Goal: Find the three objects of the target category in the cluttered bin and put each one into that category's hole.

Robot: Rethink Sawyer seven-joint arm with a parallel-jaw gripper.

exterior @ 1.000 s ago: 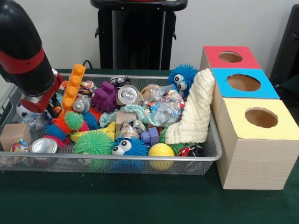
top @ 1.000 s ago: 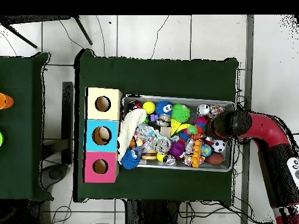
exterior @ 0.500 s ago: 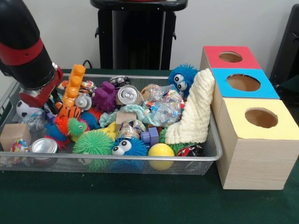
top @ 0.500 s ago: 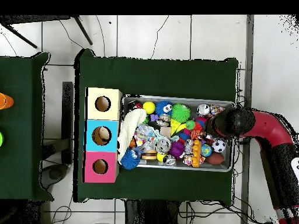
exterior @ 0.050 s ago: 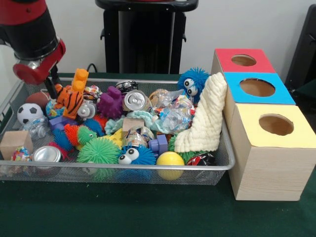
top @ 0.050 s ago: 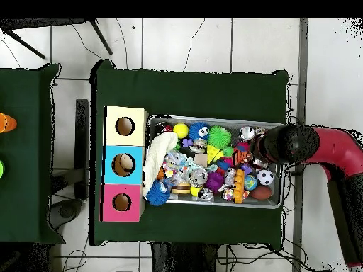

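A small orange tiger-striped plush toy [exterior @ 0.050 s ago: 69, 101] hangs just above the clutter at the left end of the wire mesh bin [exterior @ 0.050 s ago: 123, 167]. My gripper [exterior @ 0.050 s ago: 53, 91] is shut on its upper left side, and the red and black arm rises out of the picture's top left. In the overhead view the arm [top @ 0.050 s ago: 298, 144] covers the gripper at the bin's right end. Three hole boxes stand beside the bin: red [exterior @ 0.050 s ago: 242, 60], blue [exterior @ 0.050 s ago: 256, 88] and yellow [exterior @ 0.050 s ago: 276, 126].
The bin is packed: a soccer ball [exterior @ 0.050 s ago: 25, 113], an orange brick [exterior @ 0.050 s ago: 79, 79], a purple toy [exterior @ 0.050 s ago: 111, 102], a can [exterior @ 0.050 s ago: 135, 100], a blue furry toy [exterior @ 0.050 s ago: 192, 81], a cream cloth [exterior @ 0.050 s ago: 205, 116], a yellow ball [exterior @ 0.050 s ago: 170, 160], a green spiky ball [exterior @ 0.050 s ago: 98, 150] and a wooden block [exterior @ 0.050 s ago: 14, 142].
The gripper has risen out of the bin's left end, drawing the tiger toy up out of the clutter. A brown ball and the soccer ball now show beneath.
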